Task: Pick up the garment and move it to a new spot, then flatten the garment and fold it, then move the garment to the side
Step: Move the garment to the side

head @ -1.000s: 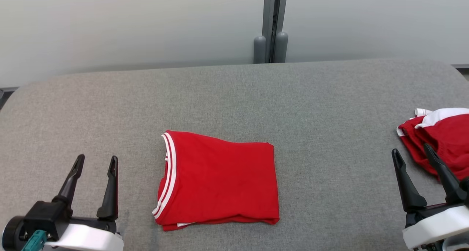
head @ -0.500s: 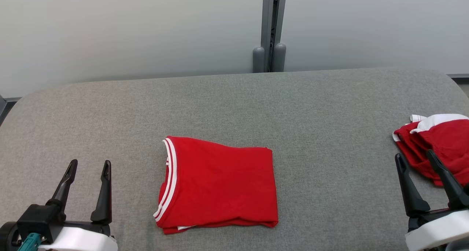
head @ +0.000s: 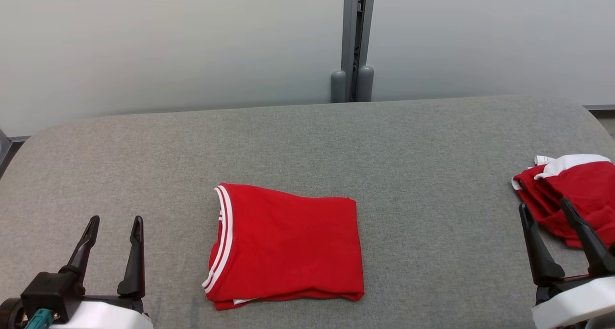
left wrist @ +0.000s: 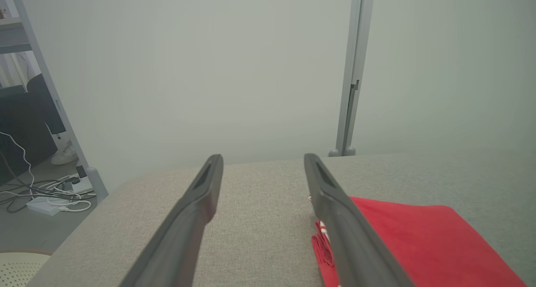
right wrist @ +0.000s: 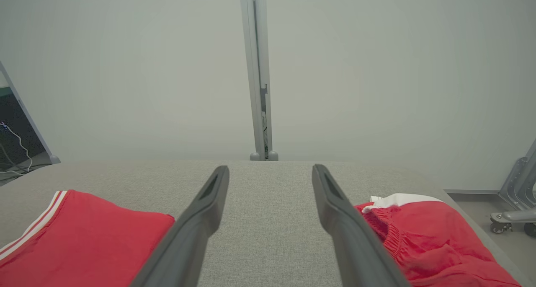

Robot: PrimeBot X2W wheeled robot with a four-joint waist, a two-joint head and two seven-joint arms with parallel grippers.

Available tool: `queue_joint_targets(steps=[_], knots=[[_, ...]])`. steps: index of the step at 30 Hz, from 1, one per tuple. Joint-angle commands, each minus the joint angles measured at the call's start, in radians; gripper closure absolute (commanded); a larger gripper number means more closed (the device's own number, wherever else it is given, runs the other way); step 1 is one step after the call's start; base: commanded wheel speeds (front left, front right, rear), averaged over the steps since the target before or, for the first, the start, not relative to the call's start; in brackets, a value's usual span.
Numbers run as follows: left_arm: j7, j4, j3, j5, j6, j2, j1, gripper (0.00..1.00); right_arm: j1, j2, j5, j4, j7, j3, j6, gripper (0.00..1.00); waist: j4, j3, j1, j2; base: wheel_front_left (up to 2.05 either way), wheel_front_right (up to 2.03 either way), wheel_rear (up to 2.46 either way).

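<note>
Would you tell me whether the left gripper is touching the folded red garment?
Apart. The head view shows bare grey surface between the open left gripper and the folded red garment.

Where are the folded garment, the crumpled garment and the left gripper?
folded garment point(head: 293, 247): head view, middle of top layer.
crumpled garment point(head: 571, 187): head view, red cloth.
left gripper point(head: 116, 219): head view, midway between fingertips.

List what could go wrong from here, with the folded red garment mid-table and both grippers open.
1. The folded garment shows loose layers at its near edge. A pinch by the left gripper might catch only the top layer and undo the fold.
2. The right gripper sits close to the crumpled red-and-white garment near the right edge of the table. Its fingers could snag that garment on the way in, and a fold moved to that side might crowd it.
</note>
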Motion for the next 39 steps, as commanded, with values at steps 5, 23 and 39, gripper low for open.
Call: queue_joint_targets(steps=[5, 23, 39], knots=[[-0.001, 0.004, 0.000, -0.005, 0.007, 0.005, -0.001, 0.00, 0.010, 0.000, 0.009, 0.007, 0.000, -0.003, 0.002, 0.00, 0.002, -0.002, 0.0000, -0.0001, 0.00, 0.00, 0.00], [-0.020, 0.005, 0.003, -0.018, 0.010, 0.001, -0.028, 0.00, 0.012, 0.004, 0.015, 0.017, 0.003, -0.014, 0.002, 0.00, 0.042, 0.005, 0.0000, -0.0001, 0.00, 0.00, 0.00], [-0.069, 0.019, -0.035, 0.005, -0.029, -0.028, -0.182, 0.00, -0.092, -0.014, 0.041, 0.120, 0.005, 0.054, 0.002, 0.00, 0.210, 0.116, 0.0000, -0.0001, 0.00, 0.00, 0.00]])
